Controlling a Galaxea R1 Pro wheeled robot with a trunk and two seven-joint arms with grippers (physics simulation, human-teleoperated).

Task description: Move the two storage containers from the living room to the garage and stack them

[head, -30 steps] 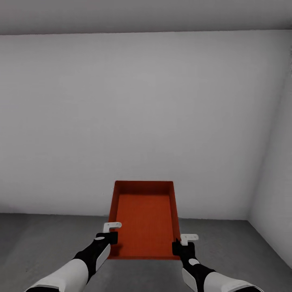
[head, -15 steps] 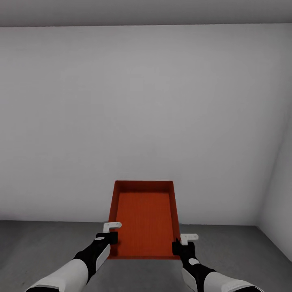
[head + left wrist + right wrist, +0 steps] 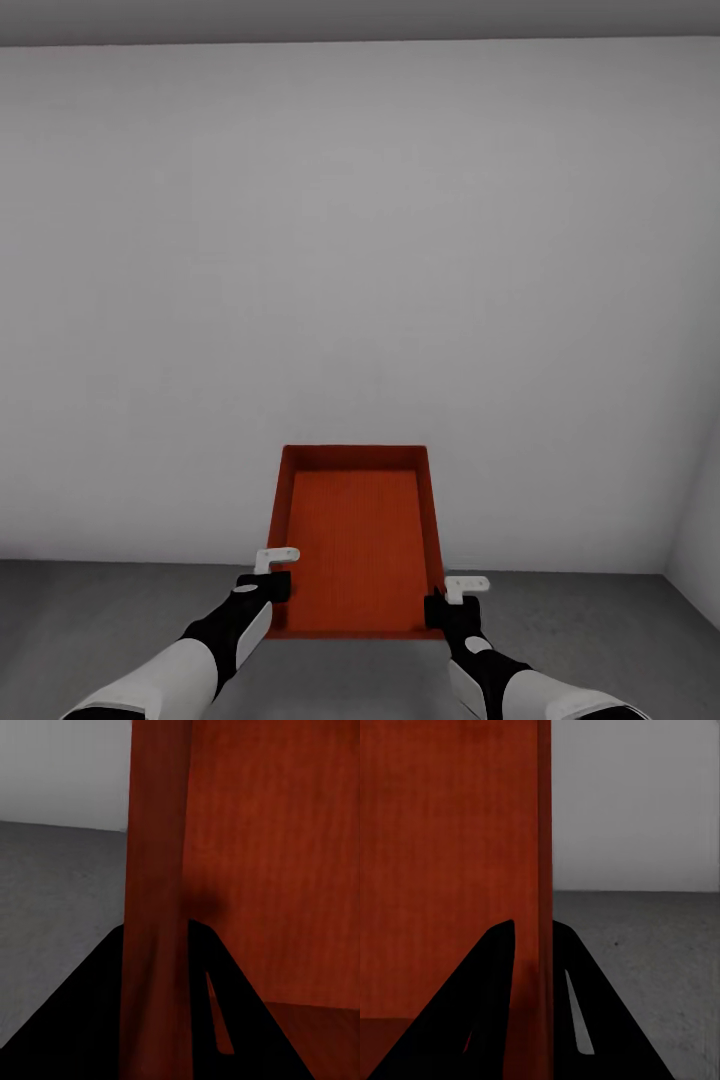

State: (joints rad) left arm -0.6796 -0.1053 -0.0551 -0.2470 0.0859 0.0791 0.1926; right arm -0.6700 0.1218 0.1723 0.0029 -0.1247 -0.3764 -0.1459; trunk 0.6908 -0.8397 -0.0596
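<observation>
So the robot's carrying one storage container (image 3: 356,545) out in front of it, held up off the floor (image 3: 100,620) between both arms. The left gripper (image 3: 268,585) has its jaws clamped on the container's left wall, near the corner closest to the robot, and the right gripper (image 3: 440,608) is pinched on the right wall the same way. In the left wrist view the orange wall (image 3: 157,907) runs right between the two dark fingers (image 3: 90,1020), and the right wrist view has the same thing, wall (image 3: 544,870) sandwiched by the fingers (image 3: 487,1005).

Compared to a second ago, the box and arms sit in exactly the same spot in the head view, but the background slid: the ceiling line has gone higher, the floor strip got thinner, and the right-hand corner of the pale grey wall (image 3: 350,250) has drifted toward the edge. That's the whole robot moving, container and all.
</observation>
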